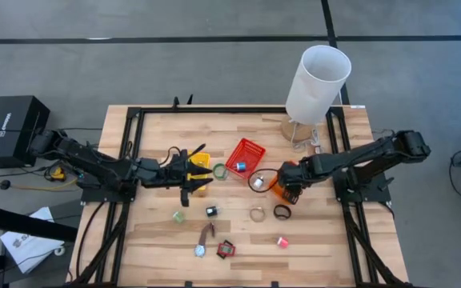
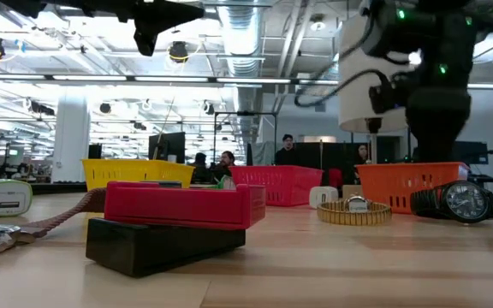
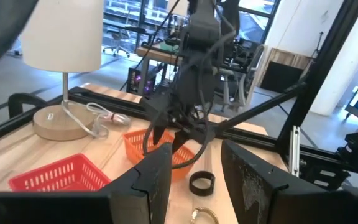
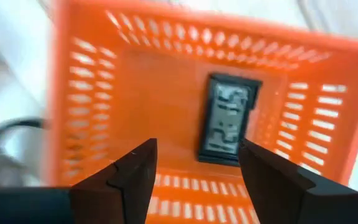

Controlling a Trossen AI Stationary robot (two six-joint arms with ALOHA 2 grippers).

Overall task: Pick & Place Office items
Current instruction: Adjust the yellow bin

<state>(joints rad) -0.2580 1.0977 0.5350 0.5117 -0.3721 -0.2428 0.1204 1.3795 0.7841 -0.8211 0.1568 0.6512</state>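
Note:
The office items lie scattered on the table: a green ring [image 1: 220, 170], a gold ring [image 1: 257, 214], a black ring [image 1: 282, 211], a brown piece [image 1: 206, 232], a red-black square [image 1: 226, 249] and a pink bit [image 1: 282, 241]. My right gripper [image 1: 282, 186] hangs open and empty over the orange basket [image 4: 166, 93]. A flat black rectangular item [image 4: 229, 118] lies on that basket's floor. My left gripper [image 1: 201, 172] is open and empty above the yellow basket [image 1: 201, 160].
The red basket [image 1: 245, 157] stands between the yellow and orange ones, with a small blue item inside. The tall white cylinder [image 1: 317, 84] on its wooden base stands at the far right. A black ring [image 1: 257, 181] lies beside the orange basket. A black frame borders the table's left and right sides.

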